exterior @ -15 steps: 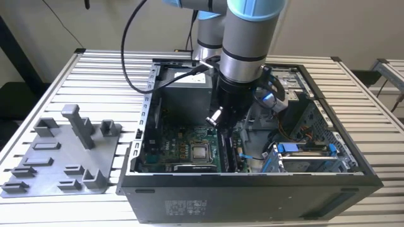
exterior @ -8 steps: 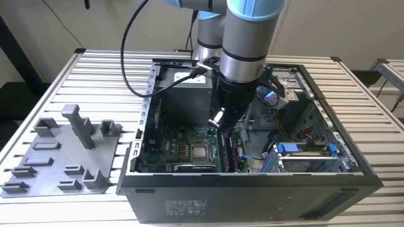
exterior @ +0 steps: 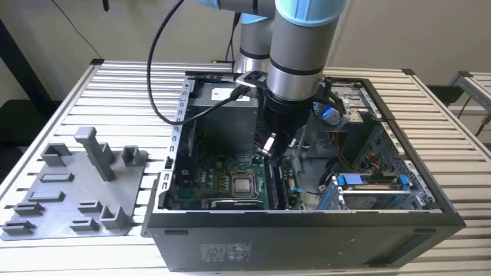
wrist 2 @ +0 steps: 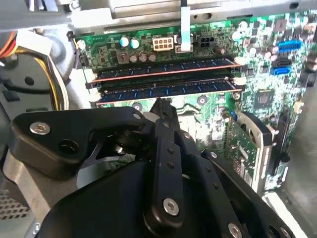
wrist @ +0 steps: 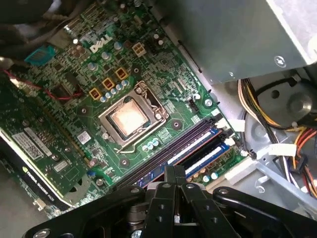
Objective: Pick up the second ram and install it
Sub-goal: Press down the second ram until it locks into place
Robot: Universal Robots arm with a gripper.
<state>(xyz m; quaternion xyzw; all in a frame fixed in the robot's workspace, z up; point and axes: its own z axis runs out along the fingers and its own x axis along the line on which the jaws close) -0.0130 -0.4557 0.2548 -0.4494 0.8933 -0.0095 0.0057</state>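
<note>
In both wrist views the black gripper [wrist 2: 159, 106] fills the near part of the picture — matte links, silver screws, the two fingers drawn together to a narrow tip with nothing between them. In the first wrist view that tip [wrist: 174, 173] hangs just above the memory slots.

Just past the tip lies the second ram [wrist 2: 166, 90], a thin, long, dark board with a row of bluish-black chips, standing on edge in its slot, white latches at both ends. Beside it sits another stick [wrist 2: 163, 69] of the same shape, parallel, its edge catching a reddish line. In the first wrist view the two show as slim dark strips [wrist: 190, 148] beside the square metal processor socket [wrist: 130, 119] on the green circuit board [wrist: 74, 114], which is dotted with small round capacitors.

Farther out, the exterior view shows the arm [exterior: 295, 63] — grey tube, pale blue joints — reaching down into the open black computer case [exterior: 307, 241]. At the exterior view's left a grey plastic fixture [exterior: 77, 190] with upright posts lies on the ribbed metal table [exterior: 61, 109].
</note>
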